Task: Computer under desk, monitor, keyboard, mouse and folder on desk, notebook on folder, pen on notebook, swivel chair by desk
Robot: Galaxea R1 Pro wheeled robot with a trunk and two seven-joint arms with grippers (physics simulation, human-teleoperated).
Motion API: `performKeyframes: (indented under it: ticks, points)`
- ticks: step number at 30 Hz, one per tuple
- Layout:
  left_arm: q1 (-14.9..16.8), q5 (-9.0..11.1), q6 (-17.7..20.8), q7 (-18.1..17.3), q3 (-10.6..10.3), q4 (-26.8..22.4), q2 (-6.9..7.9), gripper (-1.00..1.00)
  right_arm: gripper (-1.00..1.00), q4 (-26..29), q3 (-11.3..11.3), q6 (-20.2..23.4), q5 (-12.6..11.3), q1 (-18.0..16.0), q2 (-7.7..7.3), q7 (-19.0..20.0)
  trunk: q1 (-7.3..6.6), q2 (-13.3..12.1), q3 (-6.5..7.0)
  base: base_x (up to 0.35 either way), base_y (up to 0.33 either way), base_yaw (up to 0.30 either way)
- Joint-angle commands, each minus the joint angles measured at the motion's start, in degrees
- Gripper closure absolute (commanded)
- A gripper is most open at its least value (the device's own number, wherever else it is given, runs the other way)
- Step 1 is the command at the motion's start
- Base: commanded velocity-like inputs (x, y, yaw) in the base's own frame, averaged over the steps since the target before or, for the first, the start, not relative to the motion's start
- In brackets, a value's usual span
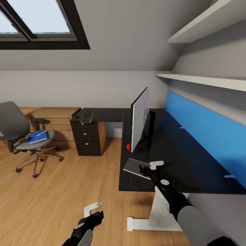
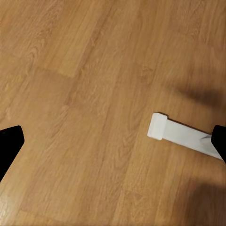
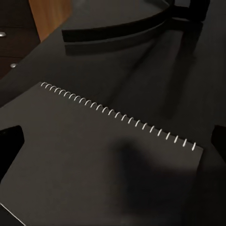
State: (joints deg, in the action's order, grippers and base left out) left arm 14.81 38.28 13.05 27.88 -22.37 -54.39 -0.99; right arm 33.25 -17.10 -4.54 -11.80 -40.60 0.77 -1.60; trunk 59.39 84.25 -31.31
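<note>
The monitor [image 1: 140, 118] and keyboard [image 1: 87, 116] already sit on the surface [image 1: 177, 157], but well apart, and the folder [image 1: 37, 136] with the pen [image 1: 41, 133] lies on the chair [image 1: 20, 131]. The right gripper [image 1: 150, 166] hovers over the notebook [image 1: 136, 167] with fingers spread, holding nothing. The left gripper [image 1: 93, 209] hangs open above the floor [image 1: 61, 198].

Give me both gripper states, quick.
Left gripper: open, holding nothing, above the wooden floor.
Right gripper: open, holding nothing, over the notebook on the desk.
</note>
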Motion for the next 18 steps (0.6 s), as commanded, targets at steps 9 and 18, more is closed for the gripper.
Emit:
performKeyframes:
  ticks: [9,18]
  points:
    - [0.0,0.4,0.1,0.4,-0.1,-0.1,0.03,-1.0,-1.0,0.0,-0.4,-0.4,-0.6,0.1,0.01,-0.2,0.0,0.0,-0.06,0.044,0.0,0.0]
    - [0.0,0.4,0.1,0.4,-0.1,-0.1,0.03,-1.0,-1.0,0.1,-0.3,-0.6,-0.7,0.2,-0.06,-0.1,0.0,0.0,-0.06,0.26,0.0,0.0]
